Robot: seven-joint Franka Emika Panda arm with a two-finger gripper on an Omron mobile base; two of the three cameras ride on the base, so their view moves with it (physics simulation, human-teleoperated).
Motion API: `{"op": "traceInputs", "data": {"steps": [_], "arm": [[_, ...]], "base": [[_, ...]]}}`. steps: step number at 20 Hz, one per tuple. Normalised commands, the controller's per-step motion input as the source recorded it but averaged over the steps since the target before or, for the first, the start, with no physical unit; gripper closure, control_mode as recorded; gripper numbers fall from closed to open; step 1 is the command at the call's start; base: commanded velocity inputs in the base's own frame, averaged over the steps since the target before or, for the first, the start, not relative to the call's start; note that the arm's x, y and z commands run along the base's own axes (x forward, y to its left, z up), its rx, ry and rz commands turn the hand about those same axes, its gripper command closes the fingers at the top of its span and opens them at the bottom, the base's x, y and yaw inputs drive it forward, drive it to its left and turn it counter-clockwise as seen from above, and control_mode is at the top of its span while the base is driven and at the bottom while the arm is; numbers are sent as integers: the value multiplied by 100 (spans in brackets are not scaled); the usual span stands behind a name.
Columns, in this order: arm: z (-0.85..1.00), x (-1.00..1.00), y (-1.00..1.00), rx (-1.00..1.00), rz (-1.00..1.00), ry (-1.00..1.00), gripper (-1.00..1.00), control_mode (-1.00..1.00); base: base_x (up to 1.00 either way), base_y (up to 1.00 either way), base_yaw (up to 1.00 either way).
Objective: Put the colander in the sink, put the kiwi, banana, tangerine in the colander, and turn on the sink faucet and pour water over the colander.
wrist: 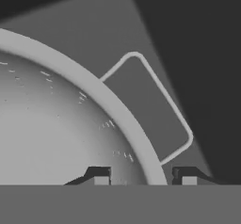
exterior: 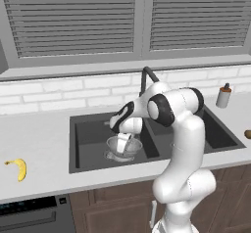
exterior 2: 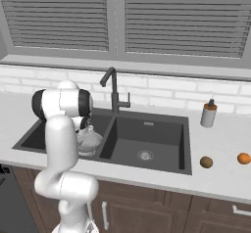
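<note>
- Colander [exterior: 124, 147] is seen resting in the left basin of the sink [exterior: 88, 134], below the sink faucet [exterior 2: 113, 91].
- The gripper [wrist: 143, 180] is held over the colander rim, one fingertip on each side; whether the rim is pinched cannot be told.
- The banana [exterior: 19, 168] is seen on the desk [exterior: 39, 139] left of the sink.
- The kiwi [exterior 2: 206, 162] and tangerine [exterior 2: 243, 158] are seen to its right.
</note>
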Motion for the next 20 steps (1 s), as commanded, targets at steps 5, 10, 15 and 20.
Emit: {"op": "traceInputs", "data": {"steps": [5, 10, 15, 20], "arm": [[-33, 0, 12, -12, -60, 24, 100, -100], [-61, 29, 7, -15, -59, 3, 100, -100], [-66, 61, 31, -21, -54, 0, 100, -100], [-24, 68, 12, -14, -48, -1, -100, -100]], "base": [[0, 0, 0], [0, 0, 0], [0, 0, 0], [0, 0, 0]]}}
